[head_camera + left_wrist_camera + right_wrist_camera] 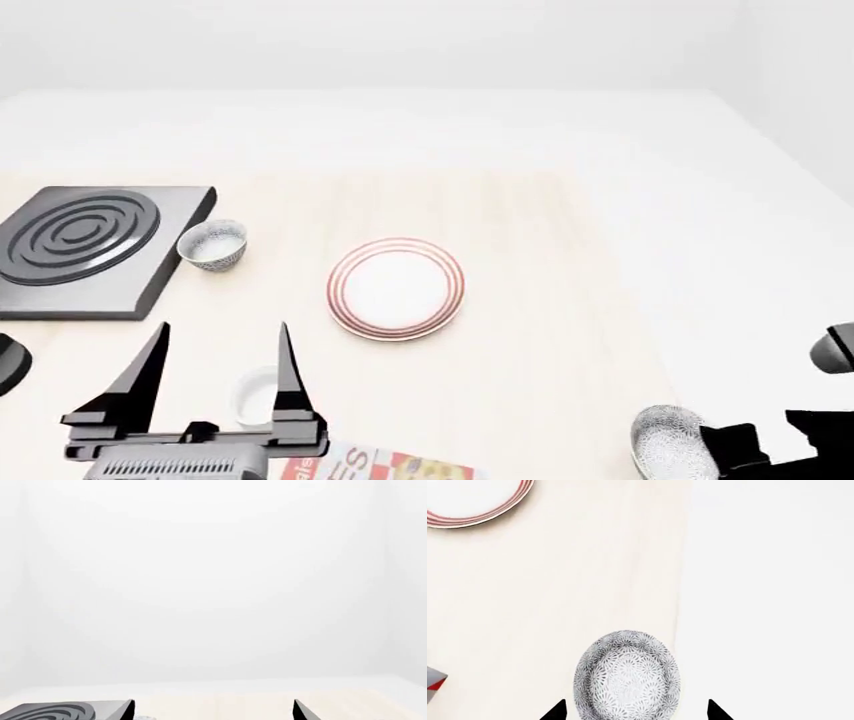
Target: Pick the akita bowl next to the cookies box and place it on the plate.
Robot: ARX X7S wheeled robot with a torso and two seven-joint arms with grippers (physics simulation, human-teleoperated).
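Note:
The speckled akita bowl sits upright near the table's right front edge, also seen in the head view. The red cookies box lies to its left at the front edge; a corner of the box shows in the right wrist view. My right gripper is open, its two dark fingertips on either side of the bowl's near part, not touching it. The red-ringed plate lies empty at mid-table, its rim also in the right wrist view. My left gripper is open and holds nothing.
A black stove plate lies at the left, with a second speckled bowl beside it. A small plain white cup stands under the left gripper's fingers. The table's right edge runs just right of the akita bowl.

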